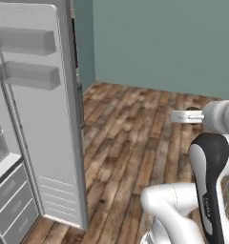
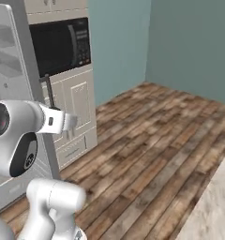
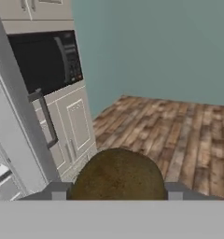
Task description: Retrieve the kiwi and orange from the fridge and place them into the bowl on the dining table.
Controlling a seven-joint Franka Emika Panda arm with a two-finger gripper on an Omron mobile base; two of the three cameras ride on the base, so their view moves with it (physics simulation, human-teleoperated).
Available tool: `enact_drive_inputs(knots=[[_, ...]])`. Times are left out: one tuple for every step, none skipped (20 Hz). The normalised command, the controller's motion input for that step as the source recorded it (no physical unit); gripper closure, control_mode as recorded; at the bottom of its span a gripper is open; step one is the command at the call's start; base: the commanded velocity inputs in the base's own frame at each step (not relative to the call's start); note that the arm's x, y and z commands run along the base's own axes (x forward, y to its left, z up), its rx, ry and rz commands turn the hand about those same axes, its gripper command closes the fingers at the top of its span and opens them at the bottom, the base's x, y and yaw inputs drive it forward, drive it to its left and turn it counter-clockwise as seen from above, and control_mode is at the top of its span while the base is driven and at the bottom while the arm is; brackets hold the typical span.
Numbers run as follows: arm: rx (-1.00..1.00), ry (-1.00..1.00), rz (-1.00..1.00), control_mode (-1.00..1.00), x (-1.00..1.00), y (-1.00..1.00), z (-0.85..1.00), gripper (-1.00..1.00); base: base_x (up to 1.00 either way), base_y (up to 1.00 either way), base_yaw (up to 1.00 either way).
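Kiwi (image 3: 117, 175), dark brown-olive, round, sits nearest our hand camera, wedged between our two fingertips (image 3: 58, 191). Gripper (image 3: 115, 192) closed on kiwi, jaws partly spread around it. Left of gripper and beyond: fridge (image 1: 45, 119), grey door swung open, white shelves and drawers inside. Past fridge edge, ahead-left of gripper: black microwave (image 3: 46, 60) over cream cabinets (image 3: 72, 126). Ahead and right: wooden floor (image 3: 179, 135), teal wall (image 3: 156, 46). We see pale marble-patterned table corner (image 2: 215, 206) far right of gripper.
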Motion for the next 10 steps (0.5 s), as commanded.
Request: enact_drive_inputs(knots=[[0.0, 0.0, 0.0, 1.0, 0.0, 0.0, 0.0, 1.0, -0.76, 0.0, -0.62], [0.0, 0.0, 0.0, 1.0, 0.0, 0.0, 0.0, 1.0, -0.76, 0.0, -0.61], [0.0, 0.0, 0.0, 1.0, 0.0, 0.0, 0.0, 1.0, -0.72, 0.0, -0.6], [0.0, 0.0, 0.0, 1.0, 0.0, 0.0, 0.0, 1.0, -0.72, 0.0, -0.59], [0.0, 0.0, 0.0, 1.0, 0.0, 0.0, 0.0, 1.0, -0.72, 0.0, -0.59], [0.0, 0.0, 0.0, 1.0, 0.0, 0.0, 0.0, 1.0, -0.71, 0.0, -0.58], [0.0, 0.0, 0.0, 1.0, 0.0, 0.0, 0.0, 1.0, -0.69, 0.0, -0.57], [0.0, 0.0, 0.0, 1.0, 0.0, 0.0, 0.0, 1.0, -0.6, 0.0, -0.56], [0.0, 0.0, 0.0, 1.0, 0.0, 0.0, 0.0, 1.0, -0.52, 0.0, -0.55], [0.0, 0.0, 0.0, 1.0, 0.0, 0.0, 0.0, 1.0, -0.5, 0.0, -0.55]])
